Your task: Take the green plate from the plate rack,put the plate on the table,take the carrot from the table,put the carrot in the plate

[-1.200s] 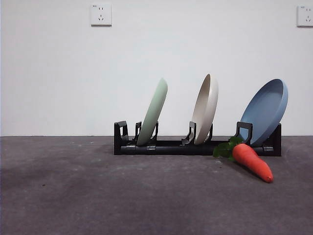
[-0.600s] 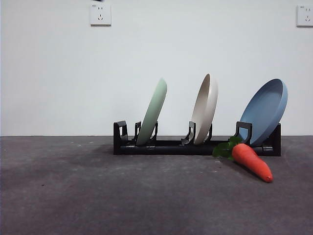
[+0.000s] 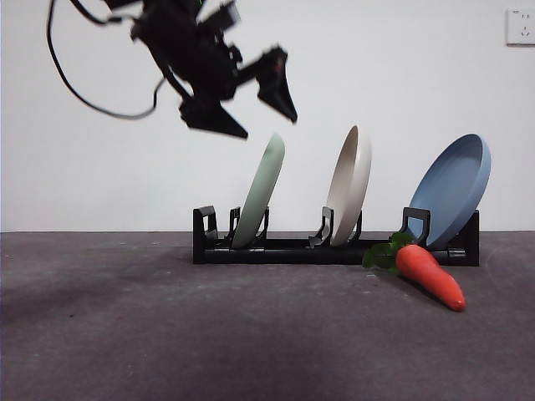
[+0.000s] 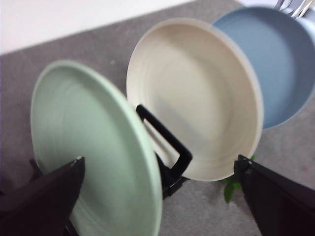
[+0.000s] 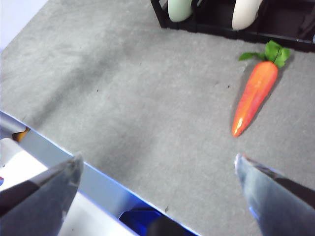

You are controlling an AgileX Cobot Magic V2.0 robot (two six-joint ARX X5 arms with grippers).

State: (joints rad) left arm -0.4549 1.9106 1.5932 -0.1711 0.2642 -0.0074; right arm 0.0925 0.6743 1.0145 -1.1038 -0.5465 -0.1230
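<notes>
**Left gripper above the green plate, carrot lying by the rack**

The table [image 3: 167, 334] is dark grey and carries everything else. On it stands the plate rack [image 3: 334, 249], long and low, its long axis running across the front view; all places below are given relative to this rack.

Three plates stand on edge in the rack's slots, each leaning toward the rack's blue-plate end. The blue plate [image 3: 451, 190] sits at one end and tilts the most. The cream plate [image 3: 351, 185] stands in the middle slot. The green plate [image 3: 261, 192] stands in a slot near the opposite end, its rim uppermost and its hollow face turned away from the cream plate; in the left wrist view the green plate [image 4: 93, 147] fills the space between that gripper's jaws.

The left gripper [image 3: 251, 107] hangs above the rack, just over the green plate's top edge and not touching it. Its jaws are spread wide and hold nothing.

The carrot [image 3: 430, 276] lies flat on the table just in front of the rack's blue-plate end. Its long axis runs diagonally: the leafy thick end lies close against the rack, the tapered tip points away from the rack.

The right gripper [image 5: 157, 169] waits well away from the rack, jaws apart and empty.
</notes>
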